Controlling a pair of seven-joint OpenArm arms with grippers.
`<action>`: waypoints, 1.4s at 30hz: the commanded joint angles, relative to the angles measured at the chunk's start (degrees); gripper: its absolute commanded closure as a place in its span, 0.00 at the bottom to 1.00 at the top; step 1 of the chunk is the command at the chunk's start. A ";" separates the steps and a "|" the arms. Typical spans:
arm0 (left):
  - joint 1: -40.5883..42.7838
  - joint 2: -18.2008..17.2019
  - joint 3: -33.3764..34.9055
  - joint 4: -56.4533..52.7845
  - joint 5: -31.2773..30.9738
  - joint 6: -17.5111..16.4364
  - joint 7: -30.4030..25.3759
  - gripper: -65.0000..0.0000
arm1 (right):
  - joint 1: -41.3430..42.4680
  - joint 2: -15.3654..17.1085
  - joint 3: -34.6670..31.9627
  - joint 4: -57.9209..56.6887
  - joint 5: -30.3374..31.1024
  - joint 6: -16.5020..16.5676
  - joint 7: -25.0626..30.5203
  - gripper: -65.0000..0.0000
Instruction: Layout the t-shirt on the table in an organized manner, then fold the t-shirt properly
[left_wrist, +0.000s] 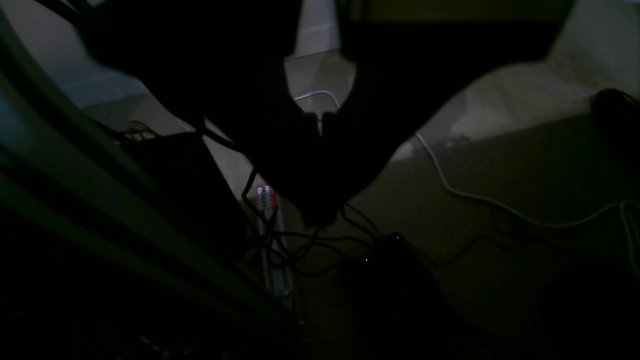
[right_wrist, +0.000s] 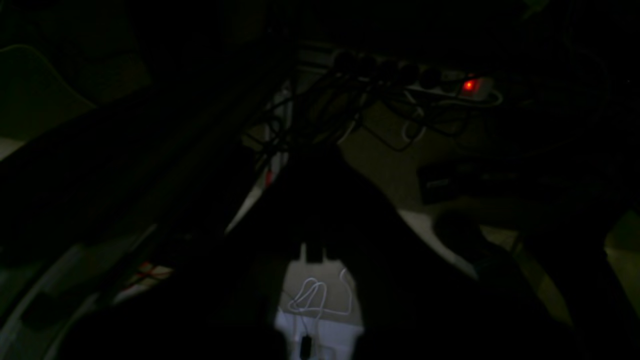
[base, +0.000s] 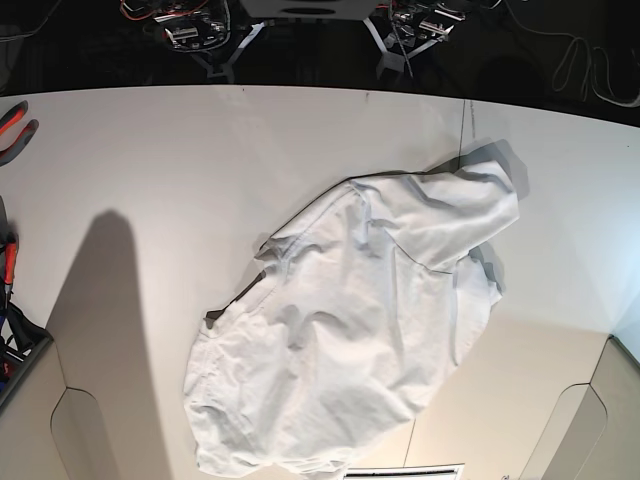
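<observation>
White cloth fills the near middle of the base view: the t-shirt (base: 350, 330) lies loose and wrinkled on the desk (base: 150, 160), a wide pale surface with a thin dark seam running near to far on its right side. The shirt sits slanted rather than square to the desk edges. Its long axis runs from near left to far right. One rumpled end reaches the near edge of the view; the other end, folded over on itself, points toward the far right, just past the seam. Creases and doubled layers suggest it has not yet been spread flat, so laying out looks like the step at hand.

Neither arm touches the shirt. Only the grippers and wiring show at the far edge. Both wrist views are very dark and look down at a floor with cables (left_wrist: 480, 195) and a power strip with a red light (right_wrist: 470, 86). The left gripper (left_wrist: 320, 122) appears nearly closed and empty. The right gripper (right_wrist: 315, 252) is dark, but its jaws are shut.
</observation>
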 joint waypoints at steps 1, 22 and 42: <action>0.02 0.26 -0.04 0.50 -0.13 -0.39 -0.55 1.00 | 0.42 0.15 0.15 0.44 0.20 0.50 0.61 1.00; 0.04 0.26 -0.04 0.70 -0.13 -0.39 -0.50 1.00 | 0.42 0.15 0.15 0.44 0.17 0.50 0.61 1.00; 8.55 -3.65 -0.04 9.35 -2.99 -0.35 1.81 1.00 | -4.74 1.66 0.15 3.67 -0.24 0.46 0.59 1.00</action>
